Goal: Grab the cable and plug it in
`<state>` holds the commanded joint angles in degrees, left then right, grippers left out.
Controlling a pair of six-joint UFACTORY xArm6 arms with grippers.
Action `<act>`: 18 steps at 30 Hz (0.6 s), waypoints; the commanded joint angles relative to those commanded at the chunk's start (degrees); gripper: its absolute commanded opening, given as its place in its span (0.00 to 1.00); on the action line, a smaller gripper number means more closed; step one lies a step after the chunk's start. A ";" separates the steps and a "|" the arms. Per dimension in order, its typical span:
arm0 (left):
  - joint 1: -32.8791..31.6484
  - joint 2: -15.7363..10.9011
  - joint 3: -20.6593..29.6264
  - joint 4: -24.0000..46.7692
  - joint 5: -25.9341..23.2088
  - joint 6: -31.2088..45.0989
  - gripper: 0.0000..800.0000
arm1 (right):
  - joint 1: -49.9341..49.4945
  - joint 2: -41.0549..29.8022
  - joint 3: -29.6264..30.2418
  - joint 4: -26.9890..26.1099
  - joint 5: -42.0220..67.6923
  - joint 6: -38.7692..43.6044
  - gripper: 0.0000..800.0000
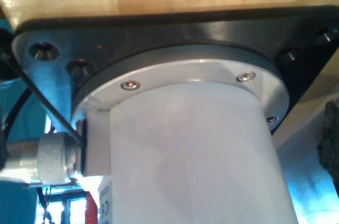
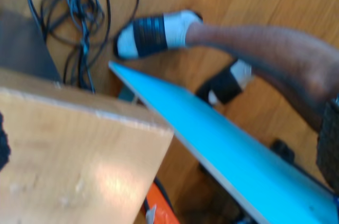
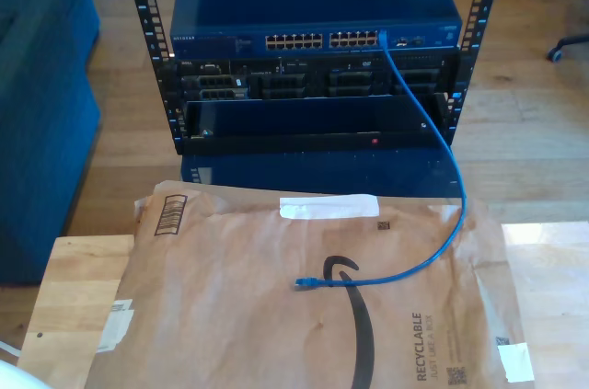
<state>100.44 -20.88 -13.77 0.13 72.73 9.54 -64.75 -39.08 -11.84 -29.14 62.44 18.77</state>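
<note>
One end of the cable (image 3: 440,159) already sits in the switch (image 3: 313,17), its free plug (image 3: 305,283) lying mid-surface for us to reach, and both tools are open.

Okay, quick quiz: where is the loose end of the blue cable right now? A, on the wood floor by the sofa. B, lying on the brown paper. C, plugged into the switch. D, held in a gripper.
B: in the exterior view the cable's free plug lies on the brown paper, while its other end runs up to the switch.
</note>
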 joint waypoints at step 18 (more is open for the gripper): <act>0.00 0.00 0.00 0.00 0.00 0.00 1.00 | -11.96 4.75 5.80 12.31 -3.08 -8.53 1.00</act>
<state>100.44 -20.88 -13.77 0.13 72.73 9.54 -76.70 -34.33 -6.03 -16.84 59.36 10.24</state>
